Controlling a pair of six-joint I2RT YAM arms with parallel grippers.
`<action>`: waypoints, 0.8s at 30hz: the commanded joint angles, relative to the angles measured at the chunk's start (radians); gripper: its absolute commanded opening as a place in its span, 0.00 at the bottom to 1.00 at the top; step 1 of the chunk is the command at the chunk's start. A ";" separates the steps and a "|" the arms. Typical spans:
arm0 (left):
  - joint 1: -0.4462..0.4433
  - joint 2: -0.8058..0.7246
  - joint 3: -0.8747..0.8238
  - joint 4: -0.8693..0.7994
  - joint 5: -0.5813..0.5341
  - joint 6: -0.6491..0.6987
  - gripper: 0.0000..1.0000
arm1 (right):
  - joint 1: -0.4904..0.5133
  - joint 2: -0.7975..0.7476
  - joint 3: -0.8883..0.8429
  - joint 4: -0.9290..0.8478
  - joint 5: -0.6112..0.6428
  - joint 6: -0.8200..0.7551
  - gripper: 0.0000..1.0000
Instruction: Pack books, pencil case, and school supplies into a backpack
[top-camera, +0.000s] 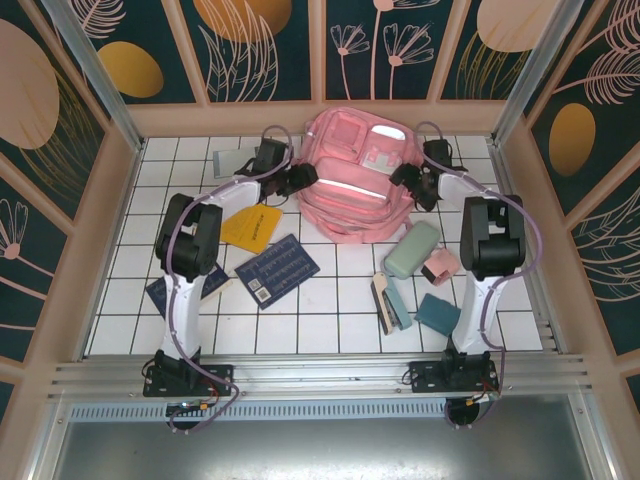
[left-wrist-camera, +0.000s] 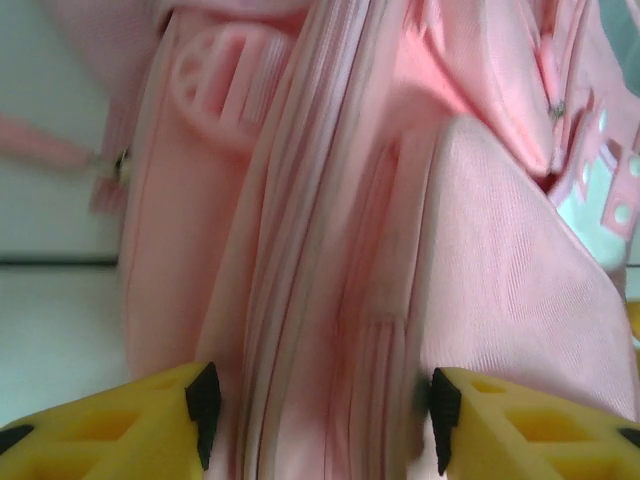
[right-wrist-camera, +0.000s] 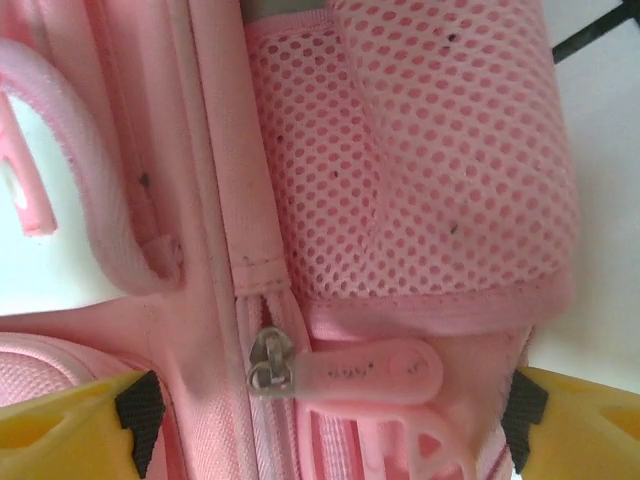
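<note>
The pink backpack (top-camera: 352, 190) lies flat at the back of the table. My left gripper (top-camera: 303, 180) is at its left side, open, with the fabric folds of the zipper seam (left-wrist-camera: 330, 300) between its jaws (left-wrist-camera: 318, 400). At the bag's right side my right gripper (top-camera: 408, 178) is open wide, and the metal zipper slider (right-wrist-camera: 270, 362) with its pink pull tab (right-wrist-camera: 370, 372) sits between the fingers (right-wrist-camera: 330, 405). On the tiles lie a yellow-orange book (top-camera: 250, 227), a navy grid book (top-camera: 277, 270) and a grey book (top-camera: 233, 160). The mint-green pencil case (top-camera: 411, 249), pink block (top-camera: 440, 265), teal pad (top-camera: 438, 313) and stapler (top-camera: 383, 300) lie at the right.
A second dark blue flat item (top-camera: 180, 292) lies partly under the left arm. A mesh side pocket (right-wrist-camera: 440, 170) is on the bag just above the right gripper. Wooden walls (top-camera: 118, 200) close in the tiled table on three sides.
</note>
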 joint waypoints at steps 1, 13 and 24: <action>-0.013 -0.141 -0.176 0.088 0.081 -0.072 0.57 | 0.037 0.061 0.112 -0.004 -0.069 -0.058 0.86; -0.183 -0.263 -0.345 0.254 0.157 -0.112 0.61 | 0.085 0.259 0.489 -0.095 -0.196 -0.120 0.83; -0.038 -0.414 -0.369 0.007 -0.116 -0.039 0.65 | 0.028 0.146 0.318 -0.089 -0.095 -0.123 0.83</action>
